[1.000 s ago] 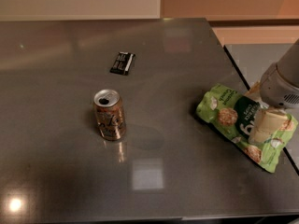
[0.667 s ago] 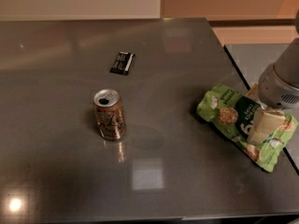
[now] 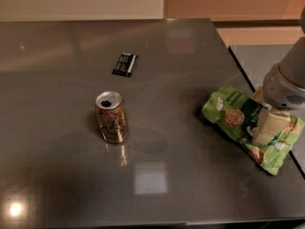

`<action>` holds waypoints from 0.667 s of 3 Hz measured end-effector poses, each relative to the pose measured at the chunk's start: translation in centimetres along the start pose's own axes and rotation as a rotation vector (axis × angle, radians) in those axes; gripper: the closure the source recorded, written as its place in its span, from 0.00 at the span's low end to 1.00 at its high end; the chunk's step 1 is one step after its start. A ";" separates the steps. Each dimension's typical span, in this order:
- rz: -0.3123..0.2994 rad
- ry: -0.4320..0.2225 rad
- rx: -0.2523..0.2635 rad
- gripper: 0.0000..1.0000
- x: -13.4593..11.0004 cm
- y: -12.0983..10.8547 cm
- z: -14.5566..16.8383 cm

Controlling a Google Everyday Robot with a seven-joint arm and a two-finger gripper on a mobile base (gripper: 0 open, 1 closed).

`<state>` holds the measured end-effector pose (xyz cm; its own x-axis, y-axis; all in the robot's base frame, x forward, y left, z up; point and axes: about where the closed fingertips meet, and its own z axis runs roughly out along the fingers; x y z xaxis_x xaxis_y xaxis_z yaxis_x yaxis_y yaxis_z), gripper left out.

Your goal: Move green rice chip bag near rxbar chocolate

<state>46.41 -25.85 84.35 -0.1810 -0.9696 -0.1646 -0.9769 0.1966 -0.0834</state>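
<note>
Green rice chip bag (image 3: pixel 233 116) is seen lying flat at mid-right of frame, by the right edge of the dark grey table (image 3: pixel 167 185). The gripper (image 3: pixel 267 130) is set down on the bag's right half, w/ the grey arm housing just above it; it is closed. Rxbar chocolate (image 3: pixel 125 64) is found upper centre-left, well apart from the bag. An opened orange-brown drink can (image 3: pixel 111 117) stands upright centre-left, below the bar and off the bag-to-bar line. Vs. the earlier frames, the gripper has closed on the bag; no shift is noted in can or bar.
</note>
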 end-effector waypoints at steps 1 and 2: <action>0.000 0.000 0.000 1.00 0.0 0.0 0.0; 0.000 0.000 0.000 1.00 0.0 0.0 -0.1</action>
<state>46.41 -25.84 84.48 -0.1808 -0.9696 -0.1647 -0.9770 0.1963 -0.0834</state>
